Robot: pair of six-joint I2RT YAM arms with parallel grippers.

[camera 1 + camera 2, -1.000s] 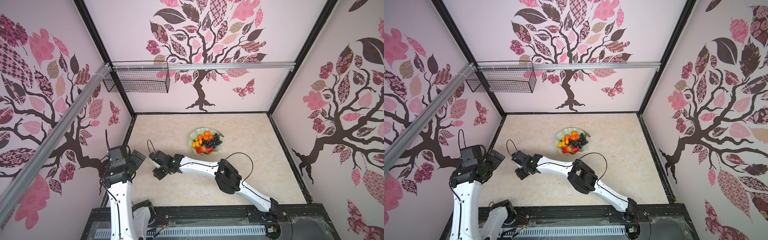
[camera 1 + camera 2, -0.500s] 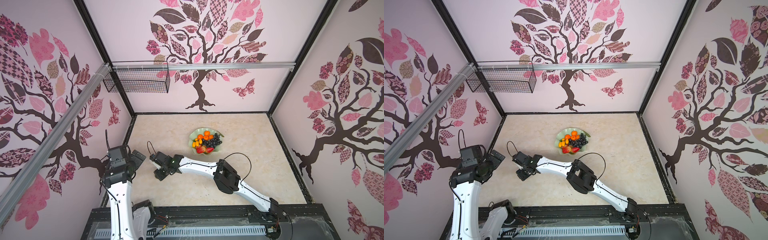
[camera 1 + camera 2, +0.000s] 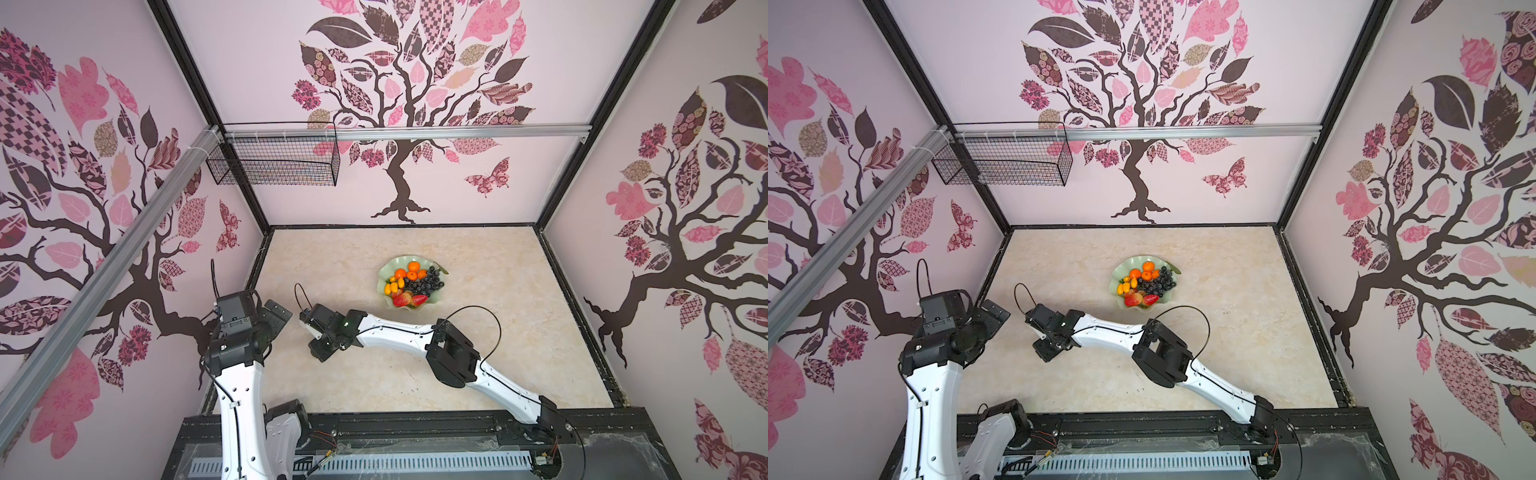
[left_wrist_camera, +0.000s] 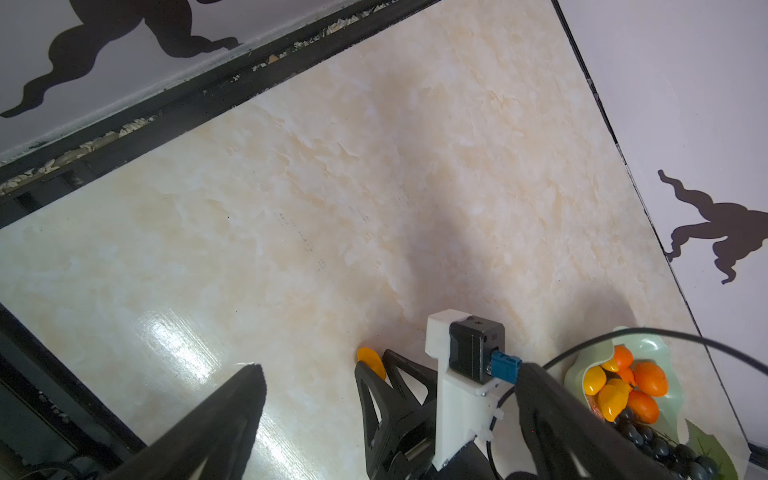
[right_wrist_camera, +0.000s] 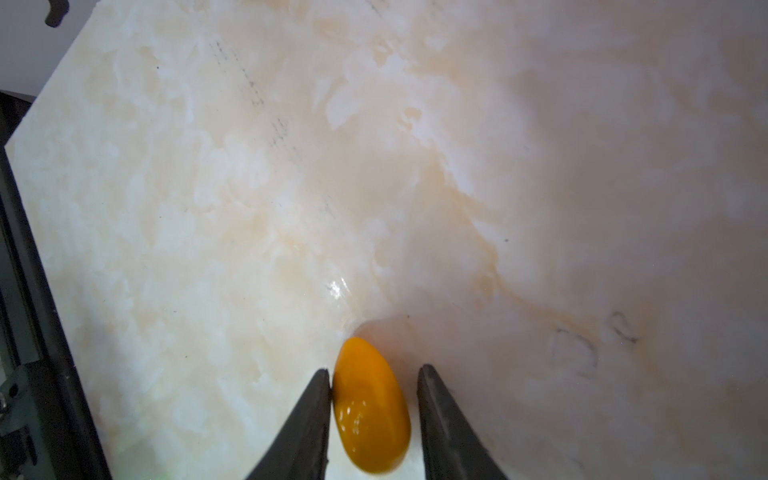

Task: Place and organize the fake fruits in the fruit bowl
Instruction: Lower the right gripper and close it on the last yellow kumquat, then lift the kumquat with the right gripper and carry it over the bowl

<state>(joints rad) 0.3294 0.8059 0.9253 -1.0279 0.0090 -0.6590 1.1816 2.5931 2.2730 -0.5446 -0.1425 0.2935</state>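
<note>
While the oval lies lengthwise inside the right gripper, jaws parted, one finger touching it, far end pointing past the tips, left gripper spread wide.

Our right arm reaches across to near left, right gripper narrowly parted; left gripper gapes wide.

Both top views are bright, sharp and evenly lit by diffuse light. Wide-angle distortion bends the walls toward the edges. The right arm casts only a faint, soft shadow on the desk. In the left wrist view a white glare patch shines on the desk, and the fingers of the left end effector are dark and blurred. In the right wrist view the desk looks washed out, and the yellow-orange oval is soft with small highlights.
</note>
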